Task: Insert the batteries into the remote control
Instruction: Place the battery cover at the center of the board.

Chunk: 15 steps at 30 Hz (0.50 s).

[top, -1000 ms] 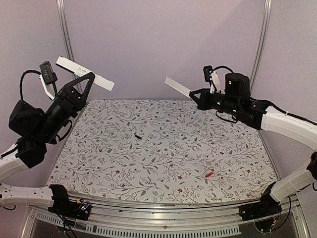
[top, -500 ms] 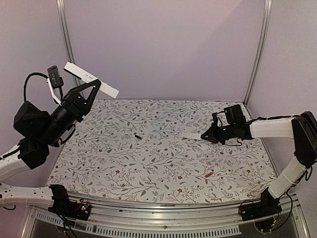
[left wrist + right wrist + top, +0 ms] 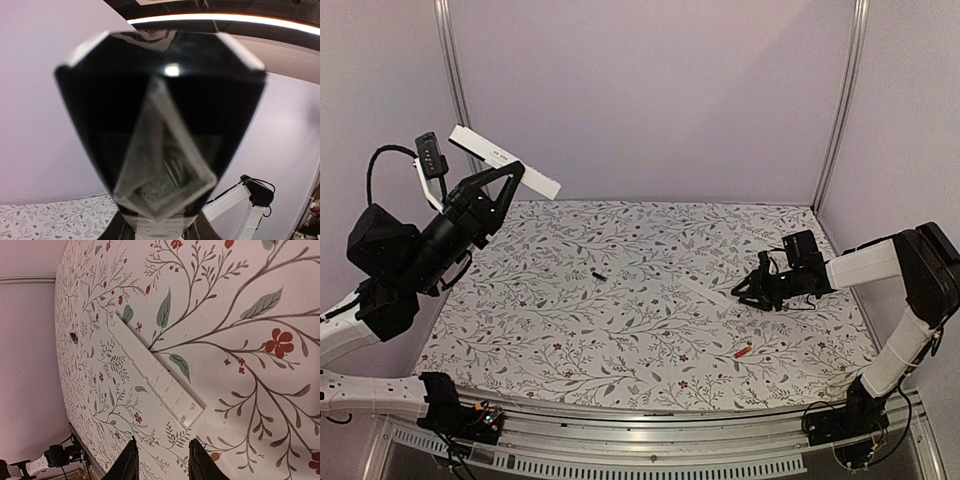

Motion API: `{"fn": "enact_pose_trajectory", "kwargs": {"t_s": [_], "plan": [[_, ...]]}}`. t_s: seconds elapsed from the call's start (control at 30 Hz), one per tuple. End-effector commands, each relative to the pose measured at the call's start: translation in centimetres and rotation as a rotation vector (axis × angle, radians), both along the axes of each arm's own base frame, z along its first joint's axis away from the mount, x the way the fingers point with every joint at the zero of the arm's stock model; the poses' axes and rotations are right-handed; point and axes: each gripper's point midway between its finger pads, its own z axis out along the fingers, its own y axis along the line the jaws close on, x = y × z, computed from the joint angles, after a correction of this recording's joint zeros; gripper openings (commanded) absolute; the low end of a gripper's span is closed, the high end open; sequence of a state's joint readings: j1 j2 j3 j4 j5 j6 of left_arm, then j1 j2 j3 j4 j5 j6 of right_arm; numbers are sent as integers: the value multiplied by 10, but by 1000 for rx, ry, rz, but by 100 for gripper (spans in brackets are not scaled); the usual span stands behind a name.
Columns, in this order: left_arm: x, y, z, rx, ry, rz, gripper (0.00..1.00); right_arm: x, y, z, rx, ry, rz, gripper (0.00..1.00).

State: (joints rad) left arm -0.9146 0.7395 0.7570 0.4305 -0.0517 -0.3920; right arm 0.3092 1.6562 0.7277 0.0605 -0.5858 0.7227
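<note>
My right claw [image 3: 740, 292] is low, fingers spread with nothing between; a thin white cover [image 3: 155, 377] lies just ahead of the tips. The red battery [image 3: 744, 351] lies slanted on its near side, close by; the black battery [image 3: 599, 274] is well apart to its left. My left claw [image 3: 505, 176] pinches the remote control [image 3: 538, 180], held high

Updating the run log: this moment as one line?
left claw: shut on remote control, aloft | right claw: open, white cover lying flat ahead | black battery, red battery: loose
</note>
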Motion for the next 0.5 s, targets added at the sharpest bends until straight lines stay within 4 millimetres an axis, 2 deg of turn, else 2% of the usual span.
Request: {"fn": "enact_pose_trajectory", "kwargs": {"t_s": [0.0,0.13,0.17,0.23,0.3,0.33,0.37,0.4,0.43,0.47], "plan": [[-7,5,14,-14,-48,-7,0,-2,-5,-11,-16,25,-14,35],[-4,-2,8,16,-33,-22,0,5,-14,0,-84,-11,-36,43],[-6,-7,6,35,-37,-42,0,10,-16,11,-108,-42,-40,47],[-6,-15,2,72,-44,-65,0,21,-13,50,-156,-180,-13,60],[-10,-23,-1,99,-66,-99,0,30,12,117,-209,-442,82,89],[-13,-27,-2,115,-82,-120,0,21,29,153,-212,-575,135,98],[-16,-32,-4,132,-99,-142,0,12,54,194,-202,-729,212,99],[-19,-38,-8,156,-117,-169,0,-12,84,228,-160,-864,304,99],[-23,-45,-10,183,-140,-199,0,-34,104,263,-126,-1024,391,99],[-27,-51,-13,207,-155,-233,0,-57,122,287,-65,-1127,470,99]]}}
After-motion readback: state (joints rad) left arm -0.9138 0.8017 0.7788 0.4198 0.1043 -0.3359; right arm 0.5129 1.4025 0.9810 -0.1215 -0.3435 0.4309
